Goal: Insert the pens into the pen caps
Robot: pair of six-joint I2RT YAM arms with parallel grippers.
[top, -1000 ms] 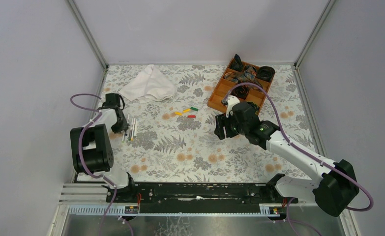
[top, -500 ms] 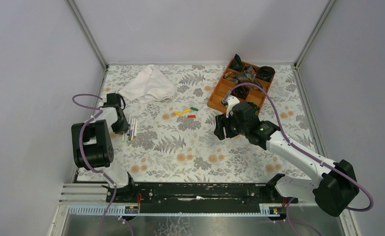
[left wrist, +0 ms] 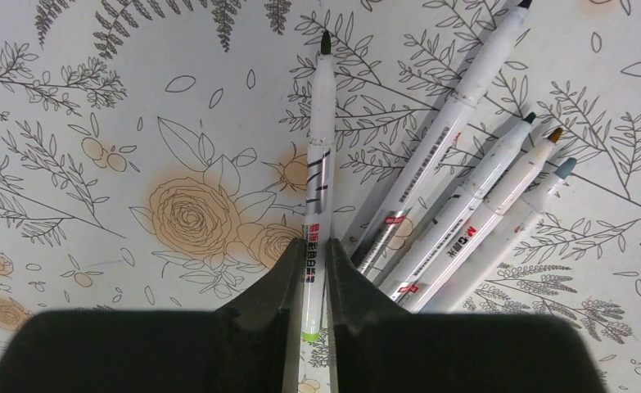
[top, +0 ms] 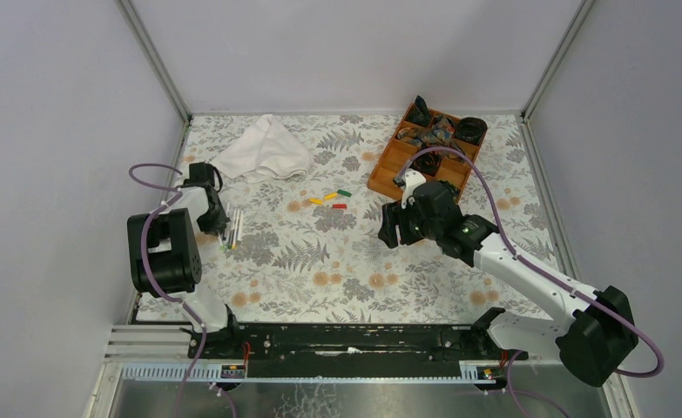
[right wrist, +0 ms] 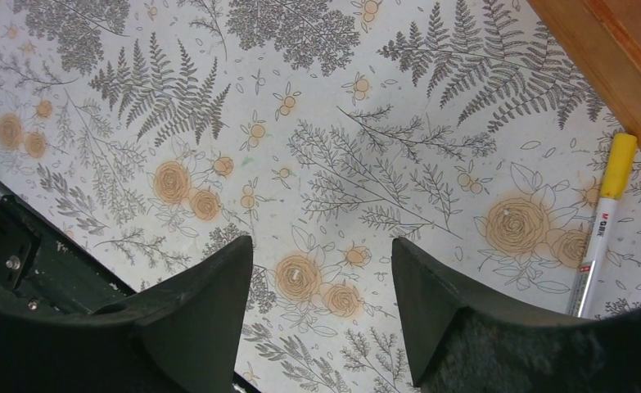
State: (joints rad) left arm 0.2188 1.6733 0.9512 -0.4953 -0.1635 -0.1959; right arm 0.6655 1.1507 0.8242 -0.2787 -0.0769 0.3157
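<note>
My left gripper (left wrist: pixel 307 246) is shut on one white pen (left wrist: pixel 321 123) with a dark tip and a green end band, which lies low over the flowered table. Several other white pens (left wrist: pixel 464 221) lie fanned just right of it. In the top view my left gripper (top: pixel 218 228) is at the left edge beside the pens (top: pixel 235 226). Yellow, green, red and orange pen caps (top: pixel 330 198) lie mid-table. My right gripper (top: pixel 389 225) is open and empty, right of the caps; in its wrist view it (right wrist: pixel 322 250) hovers over bare table. A white pen with a yellow cap (right wrist: pixel 602 214) lies right of it.
A wooden compartment tray (top: pixel 388 165) with black coiled bands stands at the back right; its edge (right wrist: pixel 595 41) is close to my right gripper. A white cloth (top: pixel 263 150) lies at the back left. Walls close off the left and right sides.
The left arm has shifted slightly at the pens. The right gripper has edged a little left.
</note>
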